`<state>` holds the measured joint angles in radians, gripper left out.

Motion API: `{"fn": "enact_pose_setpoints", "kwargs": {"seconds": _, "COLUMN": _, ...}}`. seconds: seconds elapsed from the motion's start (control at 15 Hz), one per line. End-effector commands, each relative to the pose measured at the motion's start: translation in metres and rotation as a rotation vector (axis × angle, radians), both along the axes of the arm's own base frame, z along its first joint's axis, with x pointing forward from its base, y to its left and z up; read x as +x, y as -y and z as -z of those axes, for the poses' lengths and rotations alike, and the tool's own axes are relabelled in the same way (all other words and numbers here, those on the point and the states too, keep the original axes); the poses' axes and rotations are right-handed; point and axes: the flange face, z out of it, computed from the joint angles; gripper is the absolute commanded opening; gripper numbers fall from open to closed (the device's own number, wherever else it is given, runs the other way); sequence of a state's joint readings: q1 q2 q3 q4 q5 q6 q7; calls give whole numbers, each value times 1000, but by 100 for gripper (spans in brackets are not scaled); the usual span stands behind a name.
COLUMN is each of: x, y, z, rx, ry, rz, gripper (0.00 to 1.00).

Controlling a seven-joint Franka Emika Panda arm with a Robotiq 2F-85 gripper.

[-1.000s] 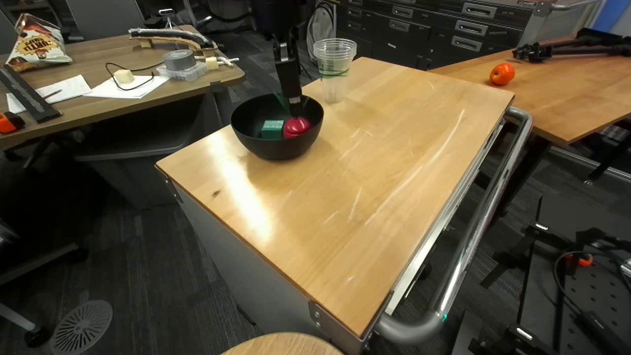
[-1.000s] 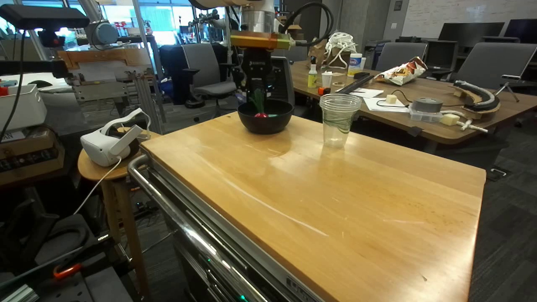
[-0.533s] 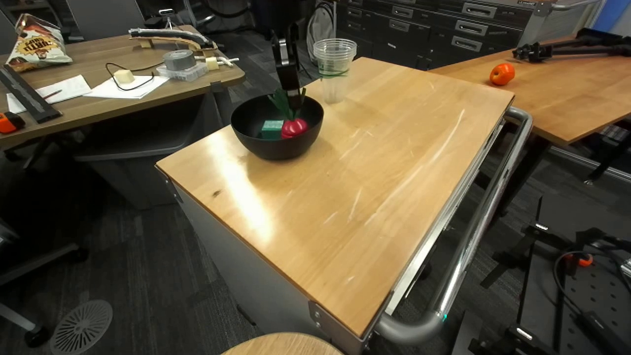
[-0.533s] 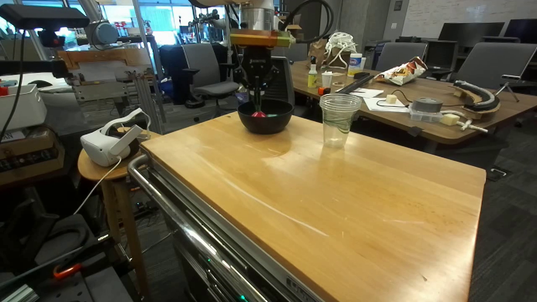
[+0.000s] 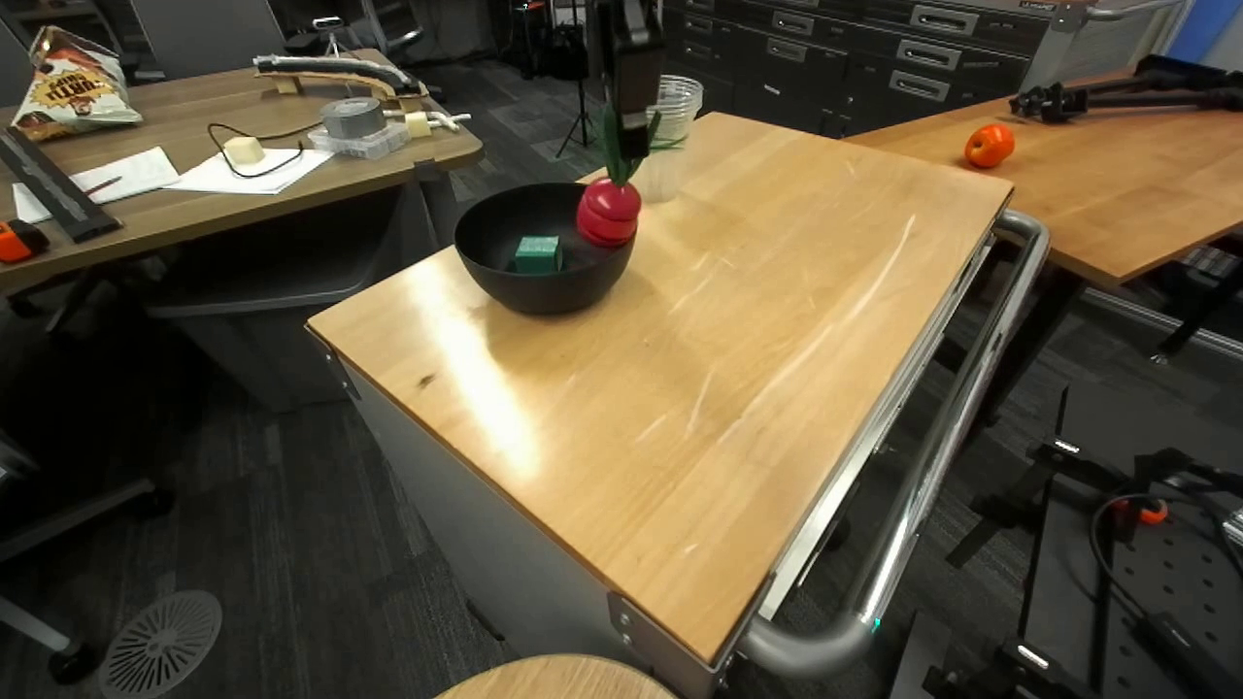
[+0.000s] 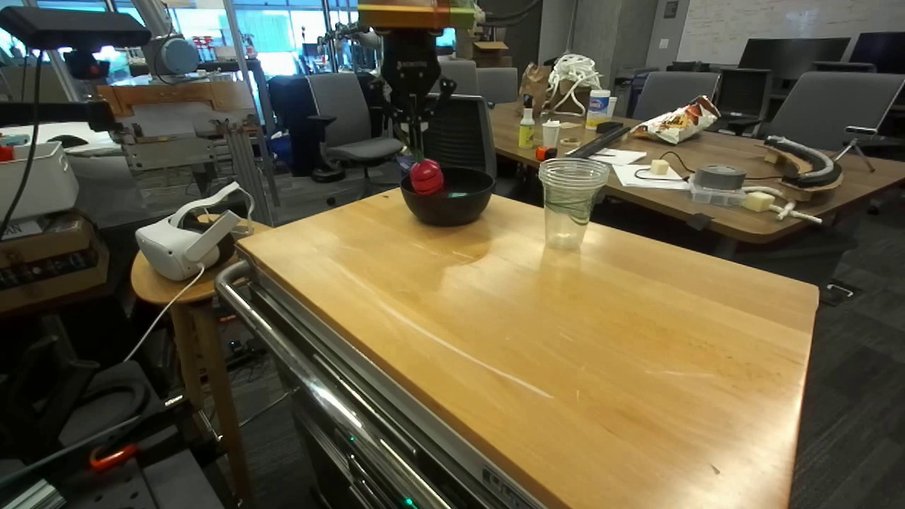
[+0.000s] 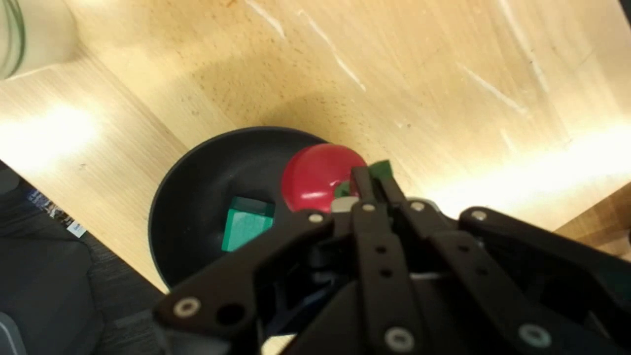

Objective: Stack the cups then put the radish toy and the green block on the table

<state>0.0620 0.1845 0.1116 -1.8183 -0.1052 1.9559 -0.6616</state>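
Observation:
The radish toy (image 5: 609,214), red with green leaves, hangs at the rim of the black bowl (image 5: 544,297), lifted off the bowl's bottom. My gripper (image 7: 377,173) is shut on its green leaves, which poke out past the fingertips in the wrist view. Inside the bowl lies the green block (image 7: 246,224), apart from the toy. The clear cups (image 6: 571,205) stand nested in one upright stack on the light-wood table (image 6: 565,311). My gripper partly covers that stack in an exterior view, and only part of it shows in the wrist view.
A metal rail (image 6: 332,396) runs along one table edge. The bowl stands near another edge, with the cup stack a short way from it. A cluttered desk (image 5: 223,184) and a stool with a white headset (image 6: 180,244) stand beyond the table.
My gripper has shut on the radish toy's leaves and risen. The toy has come up from the bowl's bottom to its rim and sideways, away from the green block. Block and cups have stayed put.

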Motion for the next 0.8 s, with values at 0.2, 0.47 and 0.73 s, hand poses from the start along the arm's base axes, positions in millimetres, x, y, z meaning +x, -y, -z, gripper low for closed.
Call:
{"fn": "enact_pose_setpoints", "kwargs": {"seconds": 0.2, "x": -91, "y": 20, "z": -43, "rx": 51, "ry": 27, "rz": -69, "gripper": 1}}
{"fn": "enact_pose_setpoints", "kwargs": {"seconds": 0.47, "x": -95, "y": 30, "z": -7, "rx": 140, "ry": -47, "rz": -83, "gripper": 1}}
{"fn": "enact_pose_setpoints", "kwargs": {"seconds": 0.73, "x": -95, "y": 32, "z": 33, "rx": 173, "ry": -134, "rz": -85, "gripper": 1}}
